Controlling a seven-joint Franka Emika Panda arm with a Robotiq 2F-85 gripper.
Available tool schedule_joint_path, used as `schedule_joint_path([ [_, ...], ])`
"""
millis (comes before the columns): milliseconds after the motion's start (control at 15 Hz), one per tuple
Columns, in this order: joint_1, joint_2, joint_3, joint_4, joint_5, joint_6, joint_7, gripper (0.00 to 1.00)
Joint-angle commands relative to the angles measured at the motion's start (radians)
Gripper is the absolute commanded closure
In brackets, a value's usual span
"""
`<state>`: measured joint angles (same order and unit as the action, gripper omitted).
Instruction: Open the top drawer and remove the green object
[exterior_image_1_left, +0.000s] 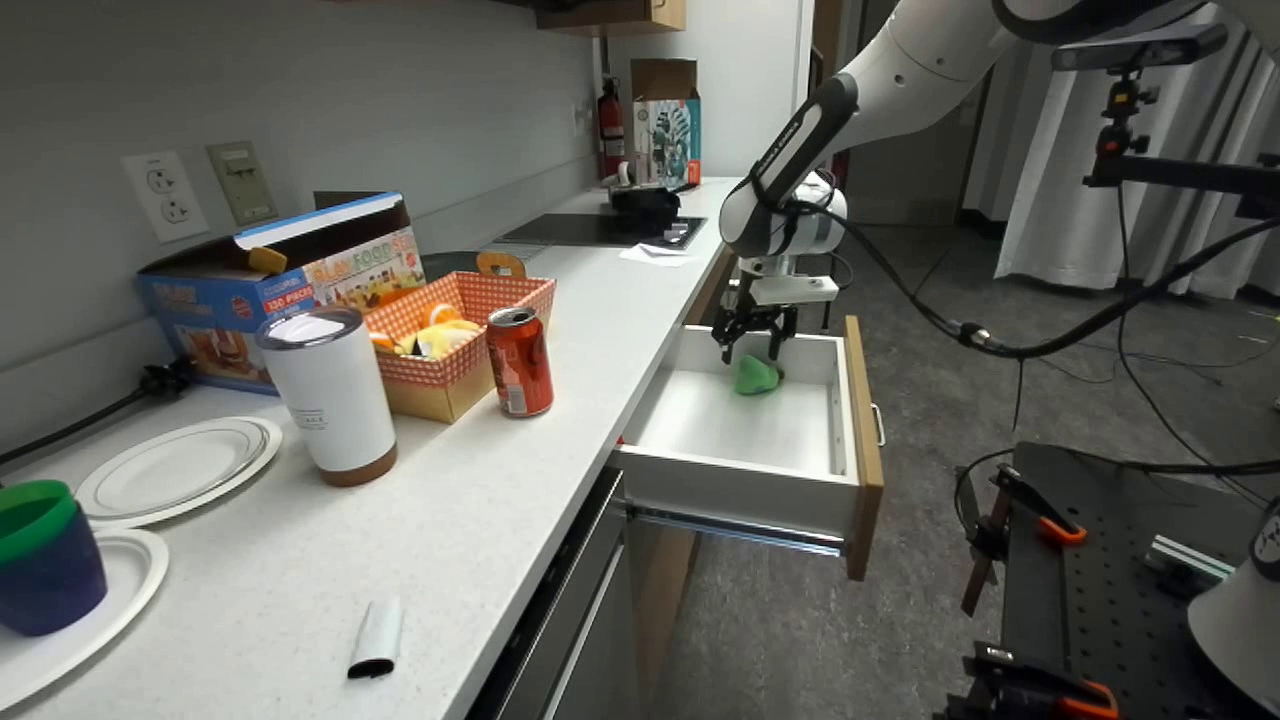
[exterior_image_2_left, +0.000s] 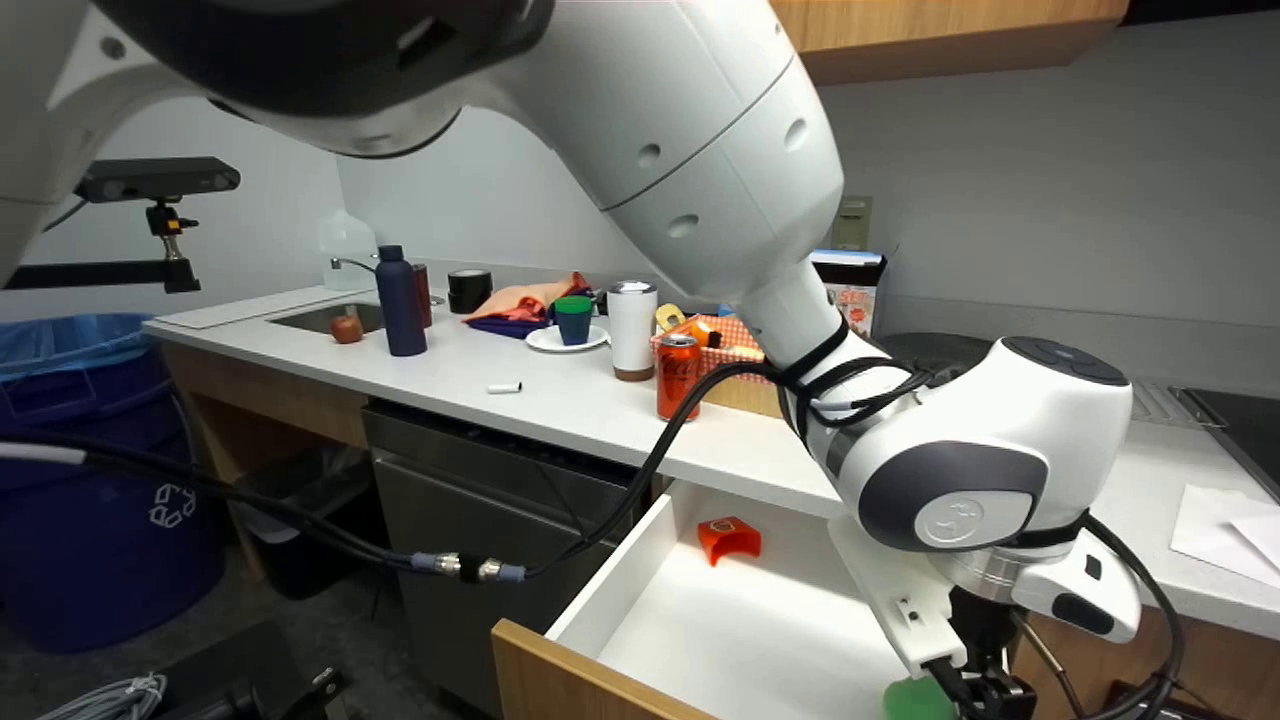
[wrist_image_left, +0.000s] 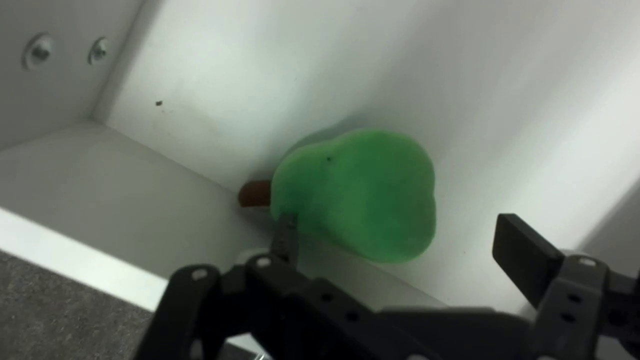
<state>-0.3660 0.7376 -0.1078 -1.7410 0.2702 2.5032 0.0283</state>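
Desk (exterior_image_1_left: 480, 500): long pale counter; carries a white tumbler (exterior_image_1_left: 335, 400) and a red can (exterior_image_1_left: 520, 360), neither called for.

Arm (exterior_image_1_left: 900, 80): white, bent downward beyond the desk's edge.

Top drawer (exterior_image_1_left: 720, 430): tan front, white interior; pulled out, so the first step appears done.

Tool (wrist_image_left: 397, 220): black, pointing down over the drawer; two fingers (wrist_image_left: 527, 255) spread well apart, nothing in hold.

Green object (wrist_image_left: 370, 195): pear-shaped, lying on the drawer floor just beside a wall, below the tool. In the wrist view one fingertip overlaps its narrow end, the other stands off past the broad end; contact cannot be told. Step in hand, as judged: the grasp. Best handling: ease the tool toward the narrow end until both sides are evenly spaced; turn it, if the wall leaves room, to pinch across the broad body rather than end to end; descend until the pads flank the middle without pressing on the floor; close slowly, as a rounded form may roll; lift straight up past the rim before travelling sideways.

Red piece (exterior_image_2_left: 712, 540): arched, at the drawer's opposite end; leave in place.

Stem (wrist_image_left: 255, 194): brown, on the green object; likely poor purchase, avoid gripping alone.
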Motion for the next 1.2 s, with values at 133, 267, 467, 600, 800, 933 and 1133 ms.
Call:
schedule_joint_path([
  [133, -0.019, 0.056, 0.005, 0.082, 0.031, -0.046, 0.044, 0.0],
  [267, -0.018, 0.056, 0.002, 0.082, 0.031, -0.046, 0.062, 0.19],
  [467, -0.013, 0.051, -0.007, 0.075, 0.027, -0.036, 0.084, 0.4],
  [600, -0.012, 0.049, -0.013, 0.072, 0.027, -0.029, 0.098, 0.57],
  [800, -0.008, 0.042, -0.025, 0.07, 0.021, -0.017, 0.112, 0.8],
  [933, -0.009, 0.034, -0.031, 0.064, 0.021, -0.008, 0.117, 0.95],
  [1133, -0.007, 0.018, -0.037, 0.044, 0.023, 0.004, 0.123, 1.0],
])
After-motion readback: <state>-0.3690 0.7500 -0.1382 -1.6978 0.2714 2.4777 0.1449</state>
